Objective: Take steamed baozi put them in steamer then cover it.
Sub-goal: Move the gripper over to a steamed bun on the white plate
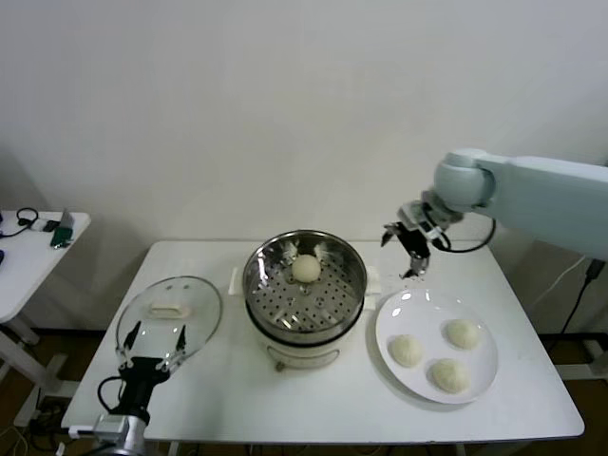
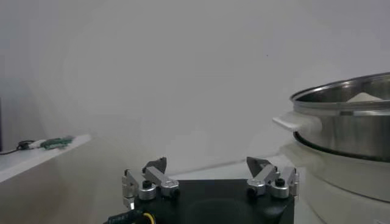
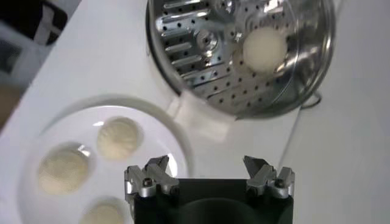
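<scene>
1. While three buns (image 1: 407, 350) lie on the plate (image 1: 480, 389) and only one bun (image 1: 306, 268) sits on the holed tray of the steamer (image 1: 305, 285), the biggest risk I see is at the next pick: the dough looks soft, so closing too hard could dent it, and closing too lightly could let it drop on the table (image 1: 313, 408).
2. A second risk is the steamer's rim: a bun carried too low over it could knock against the metal edge and roll off.
3. A smaller risk is the glass lid (image 1: 169, 316), which lies flat on the table to the left of the steamer; its handle is low, and a grip off the centre could let the lid tilt or slip.
4. The right gripper (image 1: 415, 249) hangs in the air above the far edge of the plate, between plate and steamer, pointing down; its jaws stand wide apart and hold nothing.
5. The left gripper (image 1: 155, 339) waits low at the near edge of the lid, also spread wide and empty.
</scene>
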